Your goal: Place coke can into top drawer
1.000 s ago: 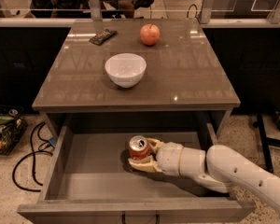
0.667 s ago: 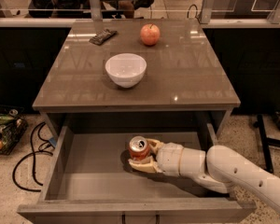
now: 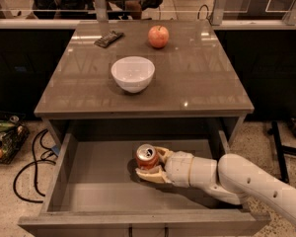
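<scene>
The coke can (image 3: 146, 157), red with a silver top, stands upright inside the open top drawer (image 3: 96, 181), near the middle of its flat grey-brown floor. My gripper (image 3: 155, 164) reaches in from the right on a white arm, and its pale fingers (image 3: 150, 175) sit on either side of the can, opening. The can's base seems to rest on or just above the drawer floor. The drawer's front handle is partly out of view.
On the tabletop above stand a white bowl (image 3: 132, 73), a red-orange apple (image 3: 158, 36) at the back and a dark snack bar (image 3: 109, 38) at the back left. Cables (image 3: 32, 162) and a bag lie on the floor to the left.
</scene>
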Controlling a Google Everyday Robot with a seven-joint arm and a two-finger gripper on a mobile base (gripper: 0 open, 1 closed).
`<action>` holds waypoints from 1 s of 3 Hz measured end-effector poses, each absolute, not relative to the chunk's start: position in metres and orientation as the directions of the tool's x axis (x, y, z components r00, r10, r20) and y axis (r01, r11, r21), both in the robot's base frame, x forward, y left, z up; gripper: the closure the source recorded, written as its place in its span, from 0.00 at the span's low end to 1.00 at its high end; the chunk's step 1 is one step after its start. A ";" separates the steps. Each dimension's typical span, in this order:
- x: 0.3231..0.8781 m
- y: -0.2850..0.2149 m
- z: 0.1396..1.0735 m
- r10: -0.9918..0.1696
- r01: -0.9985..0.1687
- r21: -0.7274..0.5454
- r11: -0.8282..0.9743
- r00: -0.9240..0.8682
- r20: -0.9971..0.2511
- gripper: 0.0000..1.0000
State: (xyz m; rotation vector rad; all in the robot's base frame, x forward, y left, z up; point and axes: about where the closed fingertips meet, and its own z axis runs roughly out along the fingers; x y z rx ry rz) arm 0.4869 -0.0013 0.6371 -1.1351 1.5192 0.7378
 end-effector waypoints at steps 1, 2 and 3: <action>0.487 0.000 0.637 -0.278 -0.928 -0.107 0.356 0.004 -0.961 0.13; 0.486 0.002 0.638 -0.277 -0.929 -0.107 0.353 0.005 -0.961 0.00; 0.486 0.002 0.638 -0.277 -0.930 -0.107 0.353 0.005 -0.961 0.00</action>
